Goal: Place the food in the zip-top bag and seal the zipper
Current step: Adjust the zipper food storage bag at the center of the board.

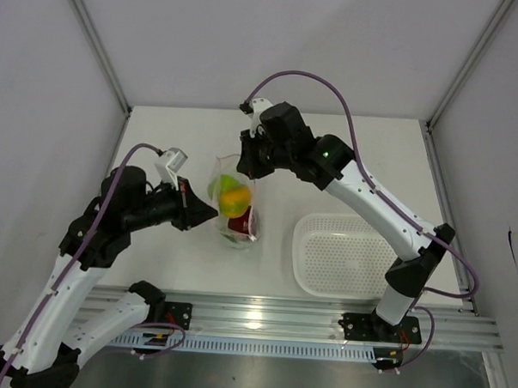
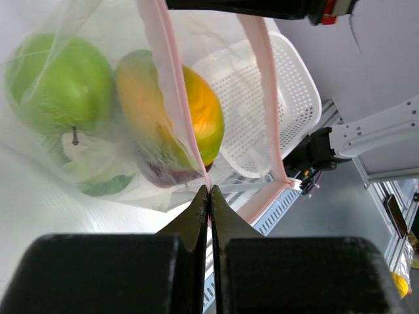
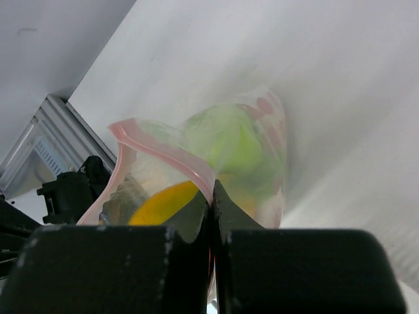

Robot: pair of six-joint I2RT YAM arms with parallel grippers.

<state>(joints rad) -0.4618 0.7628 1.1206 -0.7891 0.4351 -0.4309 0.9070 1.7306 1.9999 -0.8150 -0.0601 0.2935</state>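
The left claw (image 2: 208, 193) is pinched tight, its two fingertips pressed together on the zipper (image 2: 171, 91). That pink strip runs up and away from the tips along the mouth of the zip-top bag (image 1: 238, 234). A second stretch of the pink strip stands apart to this claw's right, curving back toward the fingertips at its lower end, so the mouth gapes between the two.

Just beyond the left claw's tips, inside the clear plastic, lies the yellow-orange fruit (image 2: 200, 114). The dark red apple (image 2: 171, 175) is tucked under it, nearest the tips. The green apple (image 2: 59, 78) sits further off to this claw's left, also inside the bag, with its stalk showing.

The right claw (image 3: 211, 191) is likewise clamped on the pink strip, at the other end of the mouth. Ahead of its tips the bag bulges with green and yellow shapes seen hazily through the film.

From above, the two claws face each other across the bag. The left one is at its near-left side and the right one at its far end, with the bag stretched between them over the table (image 1: 175, 139). I cannot tell whether the bag's bottom rests on the table.

The white basket (image 1: 346, 258) sits on the table, well apart from both claws, beside the lower part of the right arm.
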